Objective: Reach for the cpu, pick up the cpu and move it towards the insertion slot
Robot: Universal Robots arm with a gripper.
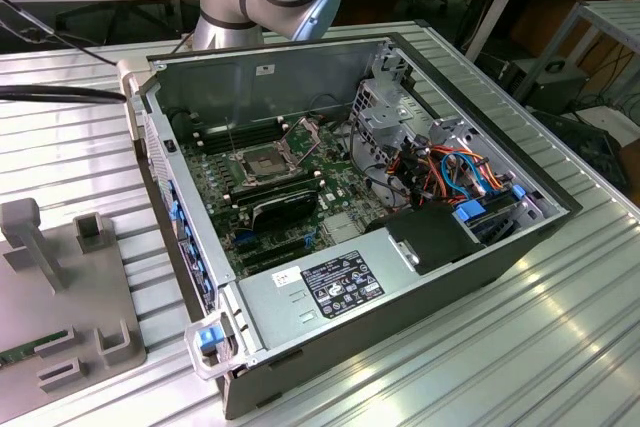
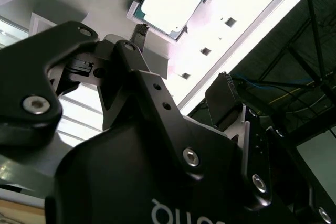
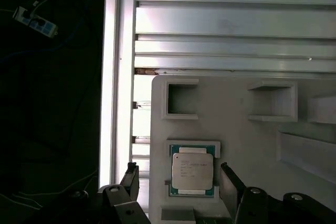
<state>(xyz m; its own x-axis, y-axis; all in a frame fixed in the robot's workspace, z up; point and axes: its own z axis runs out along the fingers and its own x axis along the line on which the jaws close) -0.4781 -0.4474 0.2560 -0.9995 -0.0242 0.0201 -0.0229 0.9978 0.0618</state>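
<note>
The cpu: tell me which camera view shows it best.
The first wrist view: the small, pale grey, square cpu lies face-on and whole in a pocket of the grey tray, between the fingers of the open tool. The second wrist view shows the cpu slanted, cut off at the picture's edge.

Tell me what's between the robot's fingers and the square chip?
In the first wrist view, only the holder frame and bare grey tray lie between the cpu and the fingers of the open end effector.

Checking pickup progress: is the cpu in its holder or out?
In. The cpu lies flat in its square recess on the grey tray; the open claw has a finger at each side.
</note>
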